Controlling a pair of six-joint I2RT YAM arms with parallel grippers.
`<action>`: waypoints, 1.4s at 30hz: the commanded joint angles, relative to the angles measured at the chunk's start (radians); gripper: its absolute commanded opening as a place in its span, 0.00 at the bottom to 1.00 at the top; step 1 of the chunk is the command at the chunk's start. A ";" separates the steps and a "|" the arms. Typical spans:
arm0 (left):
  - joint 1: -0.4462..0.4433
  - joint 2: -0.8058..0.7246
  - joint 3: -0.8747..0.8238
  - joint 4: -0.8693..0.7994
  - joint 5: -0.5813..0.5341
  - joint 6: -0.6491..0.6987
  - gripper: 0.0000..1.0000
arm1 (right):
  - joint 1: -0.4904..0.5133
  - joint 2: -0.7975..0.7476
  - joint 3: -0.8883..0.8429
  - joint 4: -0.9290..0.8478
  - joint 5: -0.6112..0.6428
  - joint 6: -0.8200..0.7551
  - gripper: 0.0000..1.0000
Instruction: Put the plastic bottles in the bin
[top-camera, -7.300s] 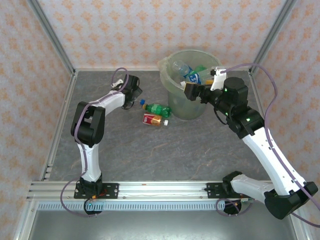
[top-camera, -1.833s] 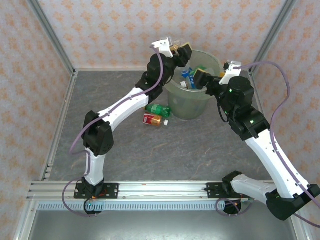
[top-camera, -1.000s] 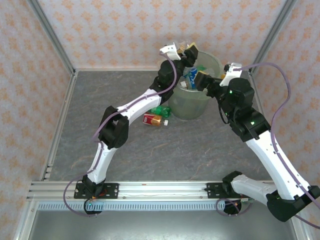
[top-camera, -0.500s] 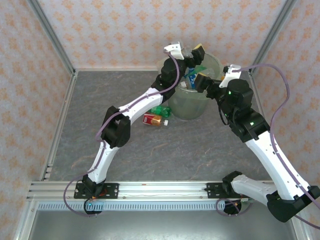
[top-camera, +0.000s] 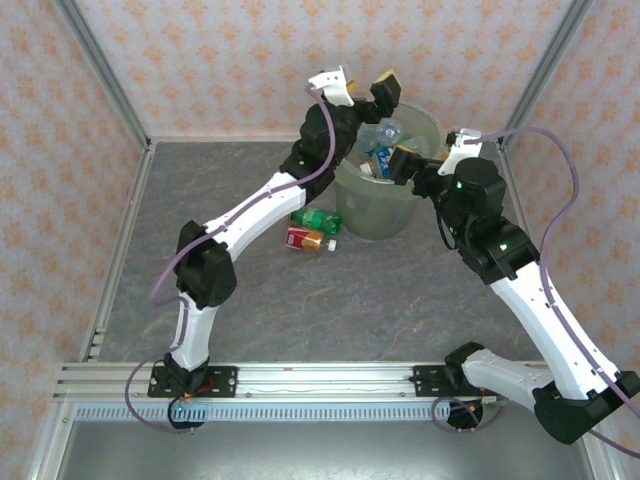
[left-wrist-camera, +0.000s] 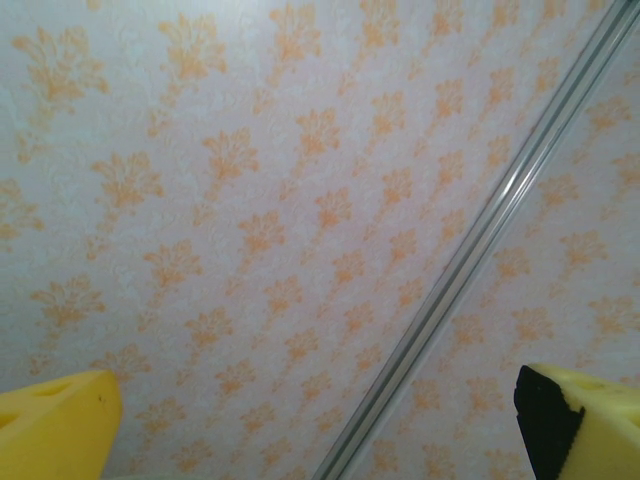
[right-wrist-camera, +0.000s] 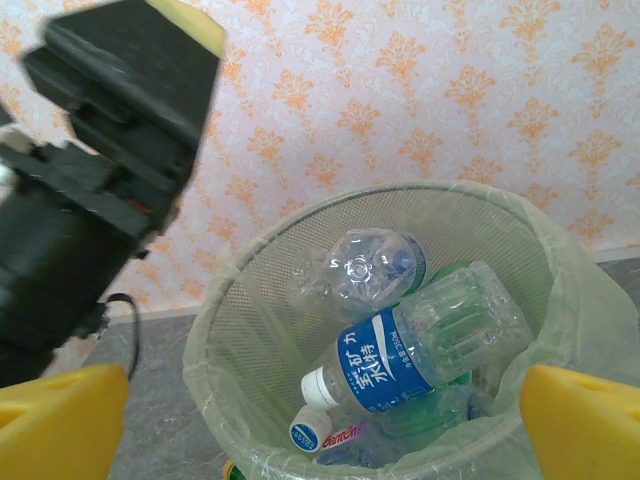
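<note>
The bin (top-camera: 352, 190), pale green with a clear liner, stands at the back of the table. Several plastic bottles lie in it: a clear one with a blue label (right-wrist-camera: 400, 365) and a crushed clear one (right-wrist-camera: 360, 275) on top. On the table left of the bin lie a green bottle (top-camera: 318, 219) and a red-labelled one (top-camera: 305, 239). My left gripper (top-camera: 368, 92) hangs open above the bin's back rim, empty, its camera facing the wallpaper (left-wrist-camera: 320, 425). At the bin's right rim my right gripper (top-camera: 405, 165) is open and empty, looking down into the bin (right-wrist-camera: 322, 425).
Patterned walls with metal corner posts (top-camera: 540, 75) close in the back and sides. The left arm (top-camera: 250, 210) stretches diagonally over the table toward the bin. Bare grey table (top-camera: 330, 300) lies in front of the bin.
My left gripper opened over the bin and let its bottle go; a clear bottle now lies on top inside. The left gripper then drew back slightly up and left. The right arm held still.
</note>
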 joint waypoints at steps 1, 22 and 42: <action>-0.010 -0.090 -0.066 -0.034 -0.029 0.014 0.99 | 0.004 0.010 0.000 0.023 0.009 -0.008 1.00; -0.007 -0.676 -0.731 -0.069 -0.229 -0.036 0.99 | -0.113 0.375 0.204 0.113 -0.151 0.063 0.28; -0.007 -0.828 -0.834 -0.240 -0.246 -0.140 0.99 | -0.185 0.695 0.445 0.059 -0.028 0.100 0.25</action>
